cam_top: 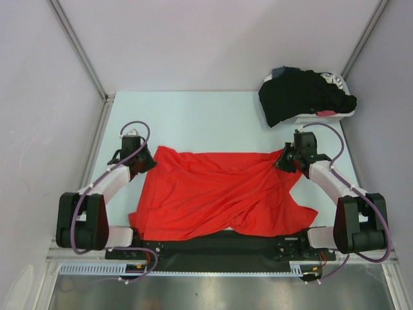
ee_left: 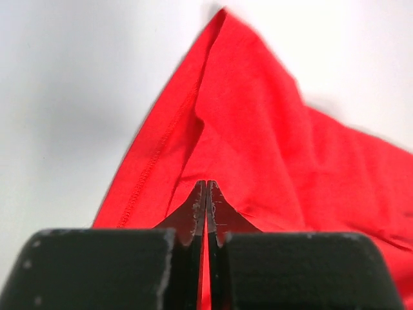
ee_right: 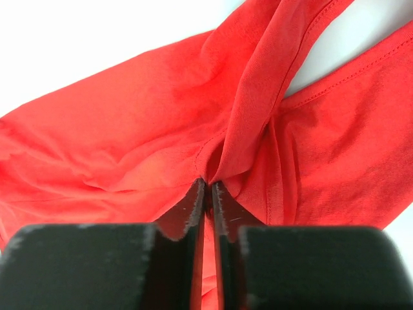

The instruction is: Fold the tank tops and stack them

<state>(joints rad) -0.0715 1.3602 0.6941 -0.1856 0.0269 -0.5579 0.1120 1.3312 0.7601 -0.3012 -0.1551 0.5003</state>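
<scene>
On my overhead feed I see a pale tabletop (cam_top: 213,123) running back to white wall panels (cam_top: 213,39), with slanted metal frame posts (cam_top: 80,48) at both far corners. A white basket (cam_top: 298,119) sits at the far right corner, something pink (cam_top: 326,113) showing at its near rim

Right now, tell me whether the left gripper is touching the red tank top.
Not touching. The left wrist view shows the left gripper closed above the red tank top, with no fabric pinched between its jaws.
</scene>
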